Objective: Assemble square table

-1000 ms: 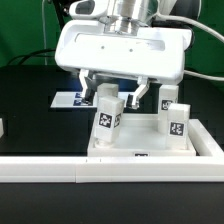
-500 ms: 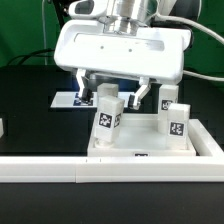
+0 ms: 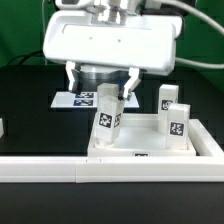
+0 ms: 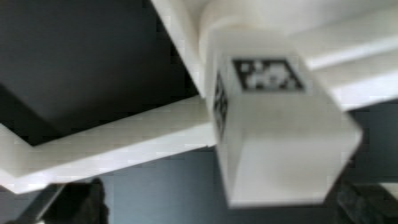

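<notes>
The square table's slab [image 3: 150,140] lies flat on the dark counter [image 3: 25,100], pressed up against the long white rail [image 3: 60,172] that runs along the near edge. One leg [image 3: 108,116] stands upright at the slab's corner on the exterior view's left, its tag facing us; I cannot make out whether it is fully seated. A second leg [image 3: 177,128] stands at the corner on the exterior view's right, and a third leg [image 3: 168,97] rises just behind it, its foot hidden.

The gripper [image 3: 103,78] hangs directly over the first leg, jaws apart, one finger on each side of the leg's top and apparently clear of it. Its broad white body blocks most of what lies behind. In the wrist view the same leg [image 4: 267,110] fills the middle, blurred, and the two fingertips [image 4: 71,205] show only as dark smudges at the picture's corners.

The marker board [image 3: 75,99] lies behind, partly hidden by the first leg.
</notes>
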You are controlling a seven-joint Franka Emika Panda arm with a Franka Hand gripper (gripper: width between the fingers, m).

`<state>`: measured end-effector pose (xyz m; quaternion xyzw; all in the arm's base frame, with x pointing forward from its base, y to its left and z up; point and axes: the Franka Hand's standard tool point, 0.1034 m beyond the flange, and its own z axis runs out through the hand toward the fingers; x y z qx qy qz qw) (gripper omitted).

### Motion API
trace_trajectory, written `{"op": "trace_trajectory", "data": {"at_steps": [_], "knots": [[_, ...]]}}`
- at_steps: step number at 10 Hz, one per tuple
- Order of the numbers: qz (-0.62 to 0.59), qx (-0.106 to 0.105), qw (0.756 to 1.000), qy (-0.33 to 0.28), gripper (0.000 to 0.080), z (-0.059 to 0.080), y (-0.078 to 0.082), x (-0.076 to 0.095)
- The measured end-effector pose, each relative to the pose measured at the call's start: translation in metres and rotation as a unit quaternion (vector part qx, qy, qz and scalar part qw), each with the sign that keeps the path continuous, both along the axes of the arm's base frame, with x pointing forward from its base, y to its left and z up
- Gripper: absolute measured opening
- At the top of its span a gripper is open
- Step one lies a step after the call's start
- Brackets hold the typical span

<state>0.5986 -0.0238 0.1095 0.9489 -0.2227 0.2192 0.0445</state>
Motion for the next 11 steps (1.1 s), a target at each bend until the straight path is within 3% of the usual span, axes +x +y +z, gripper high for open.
{"op": "trace_trajectory", "data": {"at_steps": [2, 3, 4, 7, 9, 10, 11], "knots": [[-0.016, 0.081, 0.995, 0.060, 0.0649, 0.006, -0.003, -0.008], [-0.010, 0.100, 0.992, 0.074, 0.0649, 0.005, 0.001, -0.005], [-0.009, 0.111, 0.991, 0.075, 0.0649, 0.003, 0.016, -0.003], [-0.007, 0.114, 0.990, 0.086, 0.0649, 0.001, 0.015, -0.005], [-0.017, 0.161, 0.969, 0.185, 0.0649, -0.001, 0.018, -0.020], [-0.023, 0.179, 0.957, 0.229, 0.0649, -0.002, 0.018, -0.017], [-0.025, 0.181, 0.952, 0.244, 0.0649, -0.008, 0.015, -0.009]]}}
